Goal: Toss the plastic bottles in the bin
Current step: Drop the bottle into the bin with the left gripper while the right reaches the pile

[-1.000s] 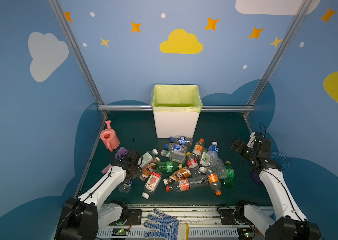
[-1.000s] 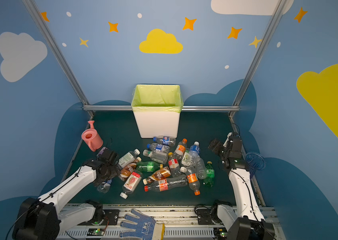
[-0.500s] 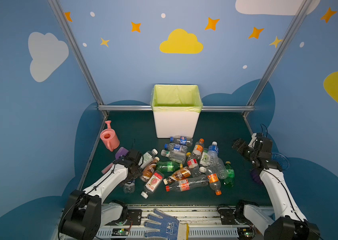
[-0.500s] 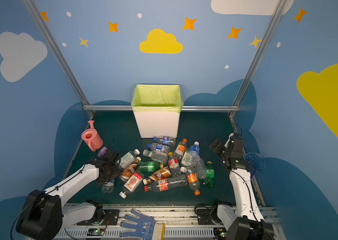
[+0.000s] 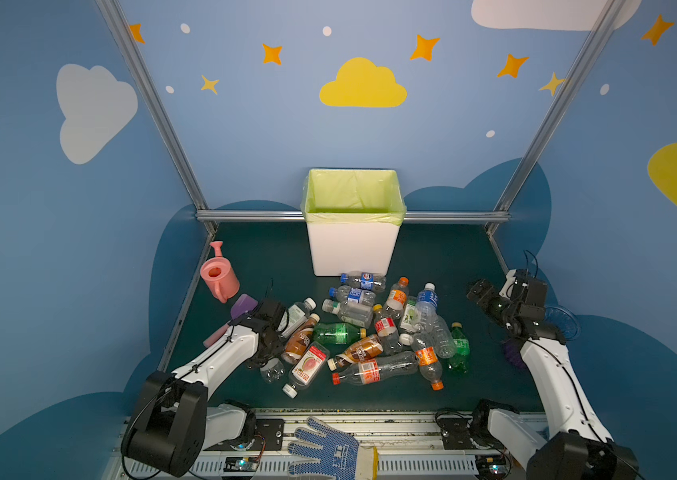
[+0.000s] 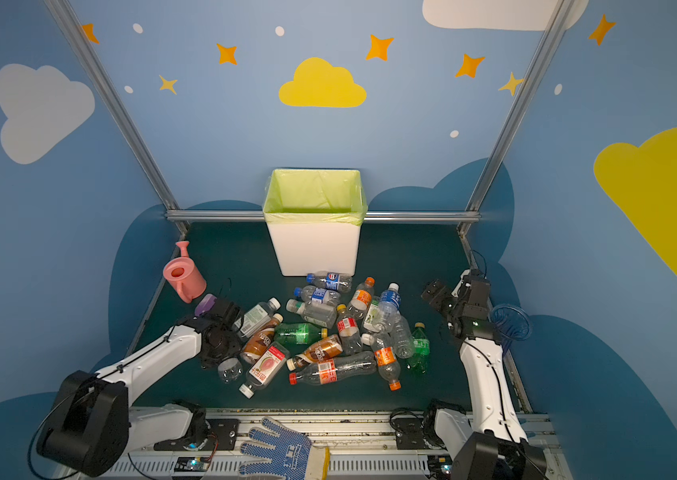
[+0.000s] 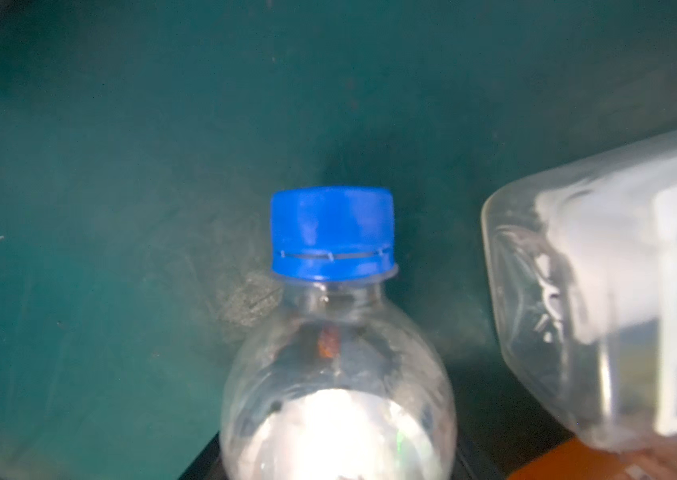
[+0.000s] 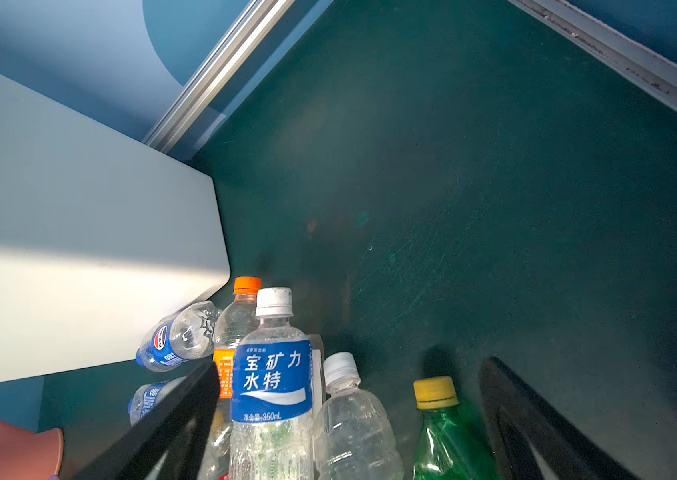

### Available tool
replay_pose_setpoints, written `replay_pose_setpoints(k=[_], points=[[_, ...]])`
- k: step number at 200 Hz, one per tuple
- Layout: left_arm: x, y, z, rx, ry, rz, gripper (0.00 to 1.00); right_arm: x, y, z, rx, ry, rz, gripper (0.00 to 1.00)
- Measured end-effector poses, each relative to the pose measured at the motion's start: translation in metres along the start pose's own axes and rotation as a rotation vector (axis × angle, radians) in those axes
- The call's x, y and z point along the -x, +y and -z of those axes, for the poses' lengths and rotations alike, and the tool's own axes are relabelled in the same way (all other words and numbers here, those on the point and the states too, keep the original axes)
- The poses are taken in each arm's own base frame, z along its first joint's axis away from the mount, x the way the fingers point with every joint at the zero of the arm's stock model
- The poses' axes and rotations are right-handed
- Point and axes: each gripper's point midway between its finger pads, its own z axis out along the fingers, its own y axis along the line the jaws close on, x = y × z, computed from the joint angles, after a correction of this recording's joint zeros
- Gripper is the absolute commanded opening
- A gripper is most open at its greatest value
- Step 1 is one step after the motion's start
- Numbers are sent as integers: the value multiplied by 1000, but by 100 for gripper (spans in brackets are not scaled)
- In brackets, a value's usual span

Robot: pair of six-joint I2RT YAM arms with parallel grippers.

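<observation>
The job looks barely begun. The bin [image 5: 351, 249] stands at the far middle of the surface [image 5: 444, 257]. What shows of its liner holds no bottle, though its bottom is hidden. About twenty bottles [image 5: 386, 328] lie in a heap just in front of it. The left tool [image 5: 268, 347] is down at the heap's left edge over a clear bottle with a blue cap [image 7: 334, 374]. Its tips are hidden, so I cannot tell whether it pinches that bottle. The right tool [image 5: 478, 293] hovers to the right of the heap, spread wide and holding nothing. By the look of it, every bottle is left to go in.
</observation>
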Motion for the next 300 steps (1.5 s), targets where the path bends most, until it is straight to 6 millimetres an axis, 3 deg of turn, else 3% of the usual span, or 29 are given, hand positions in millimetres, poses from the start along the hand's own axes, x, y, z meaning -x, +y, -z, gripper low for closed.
replay_pose_setpoints(k=[52, 86, 101, 109, 118, 120, 122, 137, 160, 172, 189, 203, 217, 222, 249, 252, 264, 271, 285, 292, 300], points=[[9, -5, 22, -89, -74, 9, 49, -2, -6, -1, -11, 5, -13, 96], [32, -3, 62, -155, -212, 33, 48, 0, -9, -1, -16, -1, -20, 96], [60, -5, 107, -216, -335, 45, 47, 1, -10, 0, -19, -5, -23, 96], [81, -5, 141, -256, -423, 61, 47, 2, -11, 0, -20, -7, -24, 96], [112, -3, 193, -315, -558, 93, 46, 3, -12, 1, -22, -13, -27, 96], [114, -3, 197, -319, -568, 95, 46, 3, -12, 1, -22, -13, -28, 96], [124, -2, 217, -344, -620, 106, 46, 4, -12, 2, -22, -15, -29, 96], [164, 4, 300, -428, -834, 147, 46, 6, -13, 4, -22, -27, -35, 96], [205, -2, 408, -578, -1096, 168, 46, 10, -11, 10, -12, -48, -40, 96], [224, -17, 447, -668, -1180, 164, 46, 12, -10, 15, -6, -62, -40, 96], [252, -51, 476, -790, -1226, 134, 46, 16, -10, 25, -1, -87, -43, 96], [276, -90, 482, -882, -1221, 100, 46, 19, -10, 34, 2, -115, -47, 96], [298, -143, 481, -969, -1187, 46, 52, 22, -11, 43, 7, -145, -51, 96], [306, -171, 475, -998, -1161, 15, 55, 23, -11, 46, 10, -153, -53, 96], [315, -307, 441, -1113, -999, -156, 71, 22, -10, 53, 28, -161, -60, 96], [314, -315, 442, -1126, -994, -161, 75, 21, -10, 53, 30, -156, -62, 96], [305, -360, 414, -1160, -929, -215, 89, 15, -12, 52, 24, -131, -66, 96], [298, -373, 397, -1155, -879, -238, 99, 13, -13, 51, 19, -119, -67, 96], [279, -389, 353, -1090, -758, -279, 100, 7, -18, 52, 3, -98, -72, 96], [273, -389, 343, -1061, -739, -295, 100, 6, -19, 53, -3, -95, -77, 96], [265, -383, 344, -1040, -736, -310, 100, 4, -21, 54, -8, -92, -83, 96]])
